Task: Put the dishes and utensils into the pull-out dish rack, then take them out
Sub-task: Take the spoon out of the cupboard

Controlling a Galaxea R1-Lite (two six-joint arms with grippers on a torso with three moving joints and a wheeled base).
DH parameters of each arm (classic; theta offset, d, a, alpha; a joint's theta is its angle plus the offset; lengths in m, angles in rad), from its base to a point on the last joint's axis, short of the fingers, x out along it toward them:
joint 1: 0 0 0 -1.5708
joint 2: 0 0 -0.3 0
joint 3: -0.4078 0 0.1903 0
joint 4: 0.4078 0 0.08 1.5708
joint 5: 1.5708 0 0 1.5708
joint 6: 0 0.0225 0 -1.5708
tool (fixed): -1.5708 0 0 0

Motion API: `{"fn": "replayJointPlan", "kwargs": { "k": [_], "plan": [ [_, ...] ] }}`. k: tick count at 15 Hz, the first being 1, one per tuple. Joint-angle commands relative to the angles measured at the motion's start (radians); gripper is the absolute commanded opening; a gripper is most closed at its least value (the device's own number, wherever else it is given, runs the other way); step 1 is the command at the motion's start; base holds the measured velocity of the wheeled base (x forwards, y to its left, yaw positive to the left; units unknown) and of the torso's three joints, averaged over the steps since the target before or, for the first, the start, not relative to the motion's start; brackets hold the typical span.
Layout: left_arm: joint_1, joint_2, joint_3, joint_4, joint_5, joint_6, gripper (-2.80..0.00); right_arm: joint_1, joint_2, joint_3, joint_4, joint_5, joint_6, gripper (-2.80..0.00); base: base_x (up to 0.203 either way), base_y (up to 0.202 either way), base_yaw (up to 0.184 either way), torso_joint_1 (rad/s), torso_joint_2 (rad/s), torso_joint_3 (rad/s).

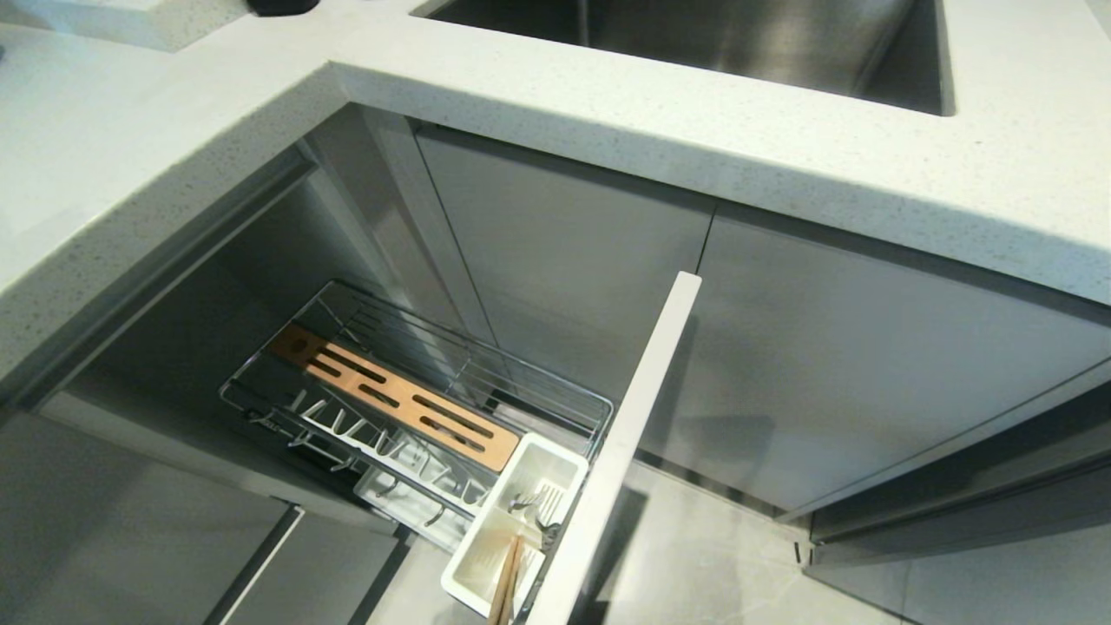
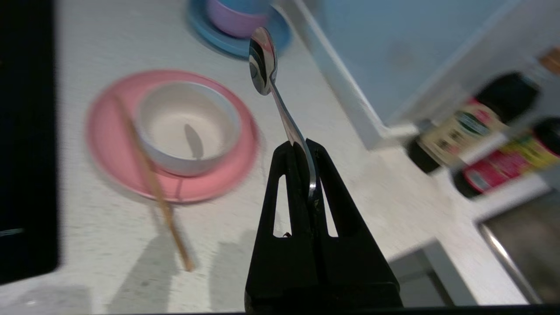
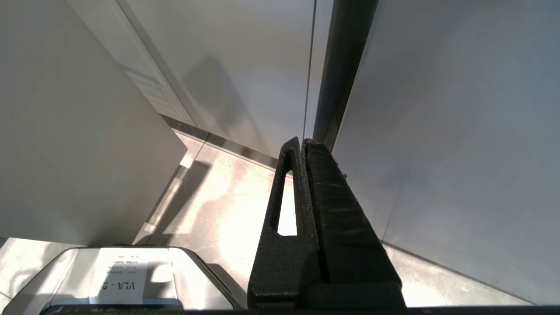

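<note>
Gripping spoon (image 2: 280, 109) above counter (image 2: 358, 192), left jaws.

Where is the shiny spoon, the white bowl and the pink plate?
spoon (image 2: 262, 61), left wrist view, on its shiny scoop.
white bowl (image 2: 188, 127), left wrist view, on its inside bottom.
pink plate (image 2: 109, 127), left wrist view, on its bare rim.

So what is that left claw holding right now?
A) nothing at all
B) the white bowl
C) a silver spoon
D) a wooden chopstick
C: in the left wrist view the left gripper is shut on the spoon, with the spoon's bowl sticking out above the countertop.
</note>
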State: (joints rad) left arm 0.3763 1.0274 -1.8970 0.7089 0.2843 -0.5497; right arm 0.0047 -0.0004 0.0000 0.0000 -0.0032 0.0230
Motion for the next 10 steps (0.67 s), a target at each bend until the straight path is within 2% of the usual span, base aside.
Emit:
{"fn": "replayJointPlan", "kwargs": {
  "k": [1,2,5,8,10],
  "plan": [
    [0.102,0.003,0.045,-0.009,0.014,-0.003,-2.8,0.0,0.0,0.002,0.0,0.0,0.0,-2.8,0.0,0.0,0.0,0.0,0.0,0.0],
    [0.107,0.009,0.091,-0.054,0.043,-0.002,-2.8,0.001,0.0,0.002,0.0,0.0,0.0,-2.8,0.0,0.0,0.0,0.0,0.0,0.0],
    [0.109,0.02,0.305,-0.352,0.181,0.025,-2.8,0.0,0.0,0.002,0.0,0.0,0.0,-2.8,0.0,0.0,0.0,0.0,0.0,0.0],
    [0.096,0.026,0.5,-0.705,0.223,0.063,-2.8,0.0,0.0,0.002,0.0,0.0,0.0,-2.8,0.0,0.0,0.0,0.0,0.0,0.0],
    [0.084,0.029,0.599,-0.871,0.227,0.096,-2.8,0.0,0.0,0.002,0.0,0.0,0.0,-2.8,0.0,0.0,0.0,0.0,0.0,0.0]
  ]
}}
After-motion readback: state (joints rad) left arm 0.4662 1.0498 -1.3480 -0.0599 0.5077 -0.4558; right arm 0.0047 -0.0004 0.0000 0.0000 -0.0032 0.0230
